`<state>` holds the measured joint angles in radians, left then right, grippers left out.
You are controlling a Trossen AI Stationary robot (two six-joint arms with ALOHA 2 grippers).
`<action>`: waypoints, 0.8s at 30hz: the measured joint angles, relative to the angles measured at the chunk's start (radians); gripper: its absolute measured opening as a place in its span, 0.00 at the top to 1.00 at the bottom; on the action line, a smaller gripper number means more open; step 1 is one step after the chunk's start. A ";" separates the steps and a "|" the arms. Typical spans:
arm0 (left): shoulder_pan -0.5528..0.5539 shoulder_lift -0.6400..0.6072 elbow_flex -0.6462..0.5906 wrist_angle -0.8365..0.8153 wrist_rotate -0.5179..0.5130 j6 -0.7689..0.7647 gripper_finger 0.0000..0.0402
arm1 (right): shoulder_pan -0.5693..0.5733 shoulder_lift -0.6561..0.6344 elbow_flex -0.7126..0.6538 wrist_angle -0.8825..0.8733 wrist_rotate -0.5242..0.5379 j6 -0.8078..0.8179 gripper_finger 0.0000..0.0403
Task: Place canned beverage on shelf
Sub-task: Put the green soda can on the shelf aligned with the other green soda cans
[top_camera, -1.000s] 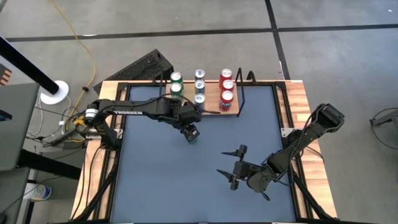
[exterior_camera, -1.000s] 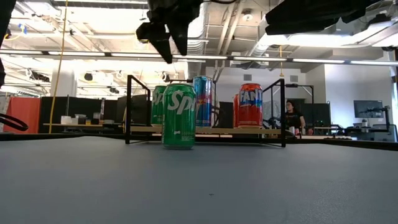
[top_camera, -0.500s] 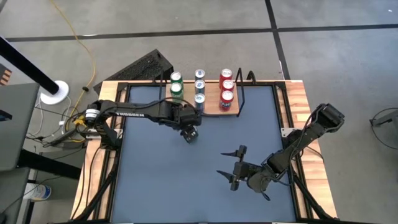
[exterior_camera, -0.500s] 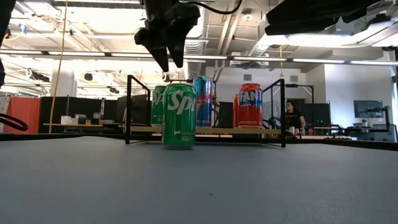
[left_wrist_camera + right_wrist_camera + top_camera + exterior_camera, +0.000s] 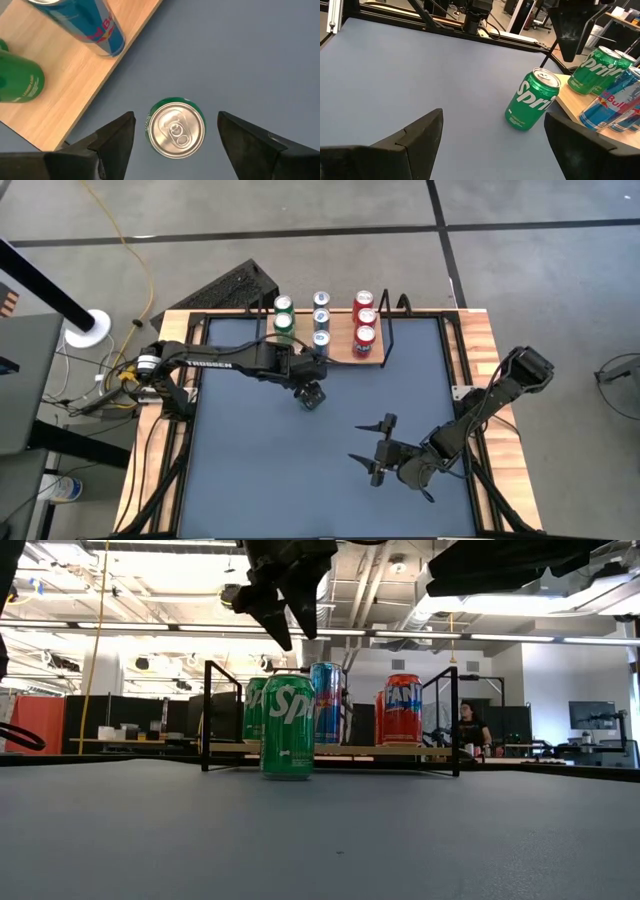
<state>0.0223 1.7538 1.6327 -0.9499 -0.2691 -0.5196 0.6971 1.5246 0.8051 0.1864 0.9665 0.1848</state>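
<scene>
Left wrist view looking straight down on the Sprite can [image 5: 177, 130]: upright on the desk [image 5: 300, 470], just off the shelf [image 5: 340, 348] edge, long axis vertical, directly below the left gripper [image 5: 290, 628], fingers spread wide and clear of it. Right gripper [image 5: 372, 452] way farther off, also spread. Can't make out the back shelf rows in low view.

The left gripper [image 5: 290, 625] has shifted sideways above the green can [image 5: 287, 727]: in the low view its fingers [image 5: 277, 620] now hang further right than a second ago, more nearly over the can's top. From above, the gripper sits no nearer the shelf [image 5: 340, 352]. Its fingers have spread only a trace wider, open and clear of the can.
</scene>
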 joint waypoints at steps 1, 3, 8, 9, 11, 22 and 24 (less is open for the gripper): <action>0.000 0.000 0.000 0.000 0.000 -0.002 0.31 | 0.000 0.000 0.000 0.000 0.000 0.000 0.15; 0.000 0.000 0.000 0.000 -0.001 -0.008 0.27 | 0.000 0.000 0.000 0.000 0.000 0.000 0.15; 0.000 0.000 0.000 0.006 -0.002 -0.018 0.13 | 0.000 0.000 0.000 0.000 0.000 0.000 0.15; 0.000 0.000 0.000 0.008 -0.002 -0.018 0.10 | 0.000 0.000 0.000 0.000 0.000 0.000 0.15; 0.000 0.000 0.000 0.013 -0.001 -0.005 0.05 | 0.000 0.000 0.000 0.000 0.000 0.000 0.15; 0.000 0.000 0.000 0.026 0.021 -0.008 0.02 | 0.000 0.000 0.000 0.000 0.000 0.000 0.15; 0.000 0.000 0.000 0.025 0.032 -0.008 0.01 | 0.000 0.000 0.000 0.000 0.000 0.000 0.15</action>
<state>0.0223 1.7538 1.6325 -0.9245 -0.2368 -0.5280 0.6971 1.5246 0.8051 0.1861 0.9664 0.1844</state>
